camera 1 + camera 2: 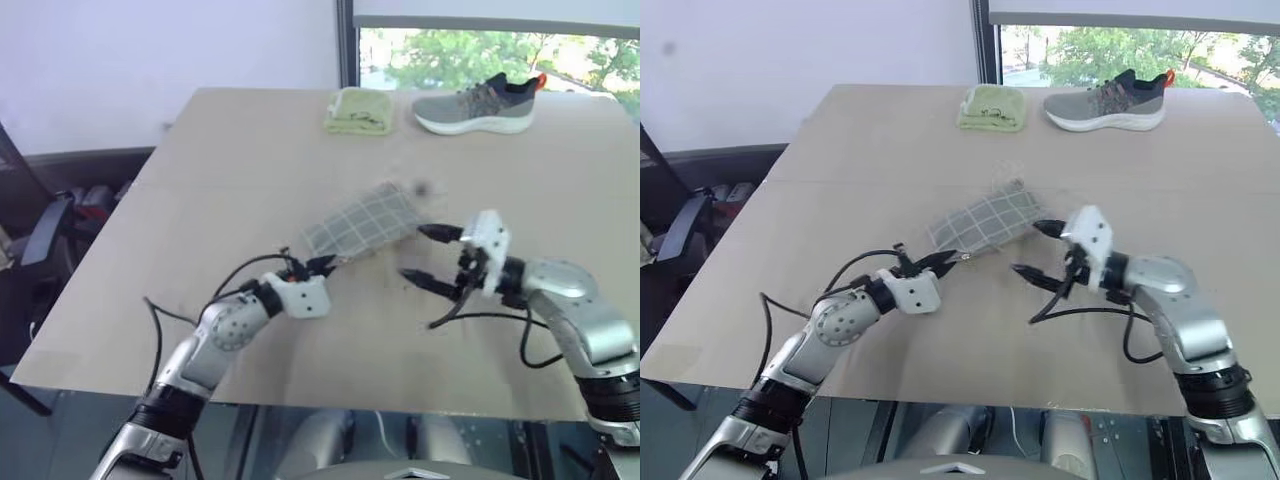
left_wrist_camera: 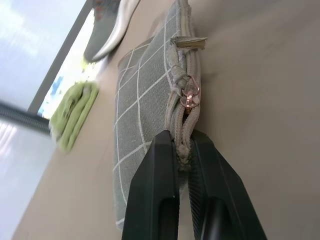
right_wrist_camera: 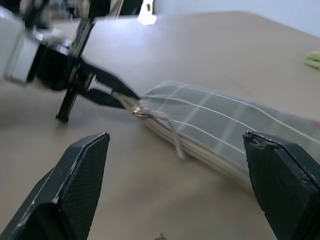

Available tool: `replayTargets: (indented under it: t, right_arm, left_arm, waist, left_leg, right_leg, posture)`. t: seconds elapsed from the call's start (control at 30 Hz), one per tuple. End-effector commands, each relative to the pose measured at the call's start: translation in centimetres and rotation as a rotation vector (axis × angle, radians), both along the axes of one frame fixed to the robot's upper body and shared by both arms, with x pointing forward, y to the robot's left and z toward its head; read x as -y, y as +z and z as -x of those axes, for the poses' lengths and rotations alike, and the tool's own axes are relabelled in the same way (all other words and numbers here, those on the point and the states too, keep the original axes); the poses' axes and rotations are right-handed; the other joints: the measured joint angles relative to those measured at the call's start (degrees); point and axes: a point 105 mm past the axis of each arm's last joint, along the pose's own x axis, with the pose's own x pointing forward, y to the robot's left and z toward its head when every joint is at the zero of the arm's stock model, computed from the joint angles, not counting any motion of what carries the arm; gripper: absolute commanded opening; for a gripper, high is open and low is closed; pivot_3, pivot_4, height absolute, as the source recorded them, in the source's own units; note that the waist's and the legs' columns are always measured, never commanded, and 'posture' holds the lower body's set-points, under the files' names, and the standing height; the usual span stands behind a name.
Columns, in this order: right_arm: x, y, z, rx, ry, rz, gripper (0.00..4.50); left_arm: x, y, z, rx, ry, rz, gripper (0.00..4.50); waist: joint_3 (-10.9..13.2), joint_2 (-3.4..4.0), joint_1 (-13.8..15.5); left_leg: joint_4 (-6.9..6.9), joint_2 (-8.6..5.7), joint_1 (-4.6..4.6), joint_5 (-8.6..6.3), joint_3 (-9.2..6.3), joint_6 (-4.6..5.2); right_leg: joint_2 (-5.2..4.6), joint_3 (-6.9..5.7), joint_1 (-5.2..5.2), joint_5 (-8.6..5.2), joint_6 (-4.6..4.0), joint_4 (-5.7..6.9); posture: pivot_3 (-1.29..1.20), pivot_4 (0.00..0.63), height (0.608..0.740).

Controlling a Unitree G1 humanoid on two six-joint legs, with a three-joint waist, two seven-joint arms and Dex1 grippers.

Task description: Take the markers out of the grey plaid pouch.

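The left gripper (image 1: 326, 265) is clamped on the near end of the grey plaid pouch (image 1: 362, 224). In the left wrist view its two black fingers (image 2: 155, 195) pinch the zipper seam of the pouch (image 2: 142, 115), just short of a small copper-coloured zipper pull (image 2: 189, 95). That end of the pouch looks raised a little off the table (image 1: 200, 200), and the rest slants away toward the middle of the table. The markers cannot be seen; the zipper seam looks closed along what shows of it.

The right gripper (image 1: 430, 257) has its fingers spread wide apart, holding nothing. It hovers just beside the pouch on the robot's right, pointing toward it. In the right wrist view the two fingers (image 3: 75, 185) frame the pouch (image 3: 220, 130), with the left gripper (image 3: 107, 92) gripping its far end.

Further out, at the far edge of the table, a folded yellow-green cloth (image 1: 358, 110) lies near the middle of that edge. A grey sneaker (image 1: 478, 103) with a white sole sits just beside it, toward the far right corner. Both are well apart from the pouch.
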Motion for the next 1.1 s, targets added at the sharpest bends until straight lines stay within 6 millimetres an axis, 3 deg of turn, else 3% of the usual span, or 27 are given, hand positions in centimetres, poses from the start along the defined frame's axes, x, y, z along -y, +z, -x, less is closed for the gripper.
replayTargets:
  t: [0.03, 0.23, 0.33, 0.37, 0.47, 0.53, 0.6, 0.97, 1.1]
  right_arm:
    - [-1.4, 0.0, 0.2, 0.063, 0.062, 0.028, 4.36]
    - [-2.3, -0.7, -0.7, 0.073, 0.071, 0.057, 4.36]
    - [-2.3, -0.8, -0.8, 0.070, 0.072, 0.058, 3.62]
    - [-2.3, -0.8, -0.8, 0.069, 0.073, 0.059, 2.86]
    - [-2.1, -1.2, -0.7, 0.068, 0.069, 0.075, 1.84]
    - [-2.0, -1.4, -0.6, 0.070, 0.070, 0.091, 0.75]
    - [-1.6, -1.6, -0.7, 0.081, 0.065, 0.118, 0.03]
    - [-0.5, -1.6, -1.3, 0.096, 0.025, 0.125, 0.03]
    - [-0.3, -0.6, -1.7, 0.134, 0.007, 0.107, 1.39]
  left_arm:
    - [1.7, 0.5, 1.1, 0.036, -0.095, -0.007, 0.09]
    - [2.4, 0.8, 1.9, 0.055, -0.151, -0.013, 0.09]
    - [2.3, 1.0, 2.0, 0.062, -0.158, -0.007, 0.00]
    - [2.3, 1.0, 2.0, 0.062, -0.157, -0.005, 0.00]
    - [2.1, 1.1, 1.9, 0.061, -0.151, 0.005, 0.00]
    - [2.0, 1.3, 1.7, 0.057, -0.140, 0.019, 0.00]
    - [2.0, 1.5, 1.6, 0.054, -0.138, 0.033, 0.00]
    - [2.0, 1.8, 1.6, 0.058, -0.139, 0.054, 0.00]
    - [2.0, 1.8, 1.7, 0.057, -0.145, 0.052, 0.00]
  waist:
    - [0.05, -0.09, -0.06]
    - [0.14, -0.20, -0.22]
    - [0.16, -0.23, -0.34]
    - [0.16, -0.23, -0.36]
    - [0.16, -0.23, -0.71]
    - [0.16, -0.24, -0.98]
    - [0.17, -0.25, -1.25]
    - [0.19, -0.27, -1.40]
    - [0.19, -0.28, -1.38]
  left_leg:
    - [0.00, 0.01, 0.00, 0.00, 0.00, 0.00]
    - [0.00, 0.01, 0.07, 0.00, 0.00, 0.00]
    - [0.00, 0.01, 0.09, 0.00, -0.01, -0.01]
    - [0.00, 0.01, 0.08, 0.00, -0.01, -0.01]
    - [0.00, 0.01, 0.07, 0.00, -0.01, -0.01]
    - [0.00, 0.00, 0.07, 0.00, -0.01, -0.01]
    - [0.00, 0.00, 0.07, 0.00, -0.02, -0.01]
    - [0.01, 0.02, 0.09, 0.01, -0.01, -0.01]
    - [0.01, 0.02, 0.09, 0.01, -0.01, -0.01]
  right_leg:
    - [0.01, 0.00, 0.00, 0.00, 0.00, 0.00]
    - [0.04, 0.00, 0.00, 0.00, 0.00, 0.17]
    - [0.07, 0.00, 0.00, 0.00, -0.01, 0.19]
    - [0.06, 0.00, 0.00, 0.00, -0.01, 0.19]
    - [0.06, 0.01, 0.00, 0.00, 0.00, 0.16]
    - [0.06, 0.00, 0.00, 0.00, 0.00, 0.16]
    - [0.05, 0.00, 0.00, 0.00, 0.00, 0.17]
    - [0.07, 0.01, -0.01, 0.00, 0.00, 0.22]
    - [0.07, 0.01, -0.01, 0.00, -0.01, 0.22]
  posture:
    - [0.00, 0.150, 0.740]
    - [0.00, 0.150, 0.740]
    - [0.00, 0.150, 0.740]
    - [0.00, 0.150, 0.740]
    - [0.00, 0.150, 0.740]
    - [0.00, 0.150, 0.740]
    - [0.00, 0.150, 0.740]
    - [0.00, 0.150, 0.740]
    - [0.00, 0.150, 0.740]
